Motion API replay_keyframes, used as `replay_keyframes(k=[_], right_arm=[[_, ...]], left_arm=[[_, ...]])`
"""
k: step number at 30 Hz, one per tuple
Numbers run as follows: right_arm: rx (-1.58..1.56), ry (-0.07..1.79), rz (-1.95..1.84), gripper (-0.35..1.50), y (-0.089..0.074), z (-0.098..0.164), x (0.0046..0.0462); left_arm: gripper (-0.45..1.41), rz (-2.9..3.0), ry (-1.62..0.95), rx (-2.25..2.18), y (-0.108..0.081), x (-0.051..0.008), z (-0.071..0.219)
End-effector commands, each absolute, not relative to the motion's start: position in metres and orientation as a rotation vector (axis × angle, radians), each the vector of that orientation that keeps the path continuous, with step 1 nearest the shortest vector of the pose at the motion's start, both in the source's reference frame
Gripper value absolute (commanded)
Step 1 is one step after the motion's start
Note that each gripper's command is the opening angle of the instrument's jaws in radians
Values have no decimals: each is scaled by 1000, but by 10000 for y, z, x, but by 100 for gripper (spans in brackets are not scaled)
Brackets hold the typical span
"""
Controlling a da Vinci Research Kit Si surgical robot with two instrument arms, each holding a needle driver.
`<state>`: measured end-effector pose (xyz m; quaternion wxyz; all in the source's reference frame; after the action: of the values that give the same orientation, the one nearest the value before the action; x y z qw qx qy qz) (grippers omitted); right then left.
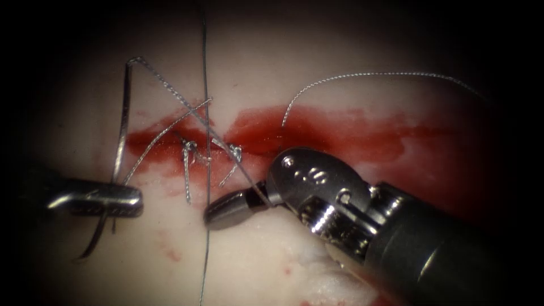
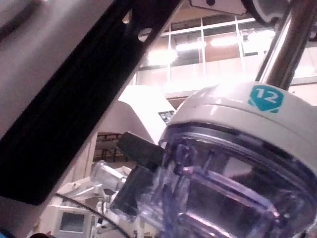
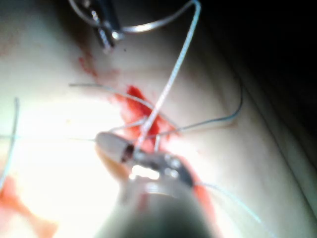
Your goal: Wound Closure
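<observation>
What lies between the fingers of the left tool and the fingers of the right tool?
In the endoscope view, between the left tool and right tool: bare tissue, a short thread end and one long dark thread.

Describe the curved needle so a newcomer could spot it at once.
Start at the red cut across the pale tissue, then go to its left end. There the left arm's metal tool grips the curved steel needle, out of the tissue: a smooth arc, unlike the twisted thread.

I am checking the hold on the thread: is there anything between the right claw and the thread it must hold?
Nothing stands between them. The right claw is already shut on the braided thread just below the cut. The left claw holds the needle near mid-curve, out of the tissue, left of the stitches.
</observation>
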<state>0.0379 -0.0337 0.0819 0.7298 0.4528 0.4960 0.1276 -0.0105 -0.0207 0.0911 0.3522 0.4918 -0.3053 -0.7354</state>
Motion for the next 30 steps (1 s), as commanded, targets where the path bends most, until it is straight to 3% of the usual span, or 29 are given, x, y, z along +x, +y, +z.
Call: replay_keyframes(k=[1,16,30], right_arm=[[1029,1076,305,-35,-334,810,374],[1439,639,508,-35,-386,790,287],[1477,418,649,-35,-388,775,227]], left_arm=[[-45,-1924,-766,1171,-189,-100,919],[-45,-2096,-752,735,-149,-10,975],[-45,-2193,-557,416,-148,62,1008]])
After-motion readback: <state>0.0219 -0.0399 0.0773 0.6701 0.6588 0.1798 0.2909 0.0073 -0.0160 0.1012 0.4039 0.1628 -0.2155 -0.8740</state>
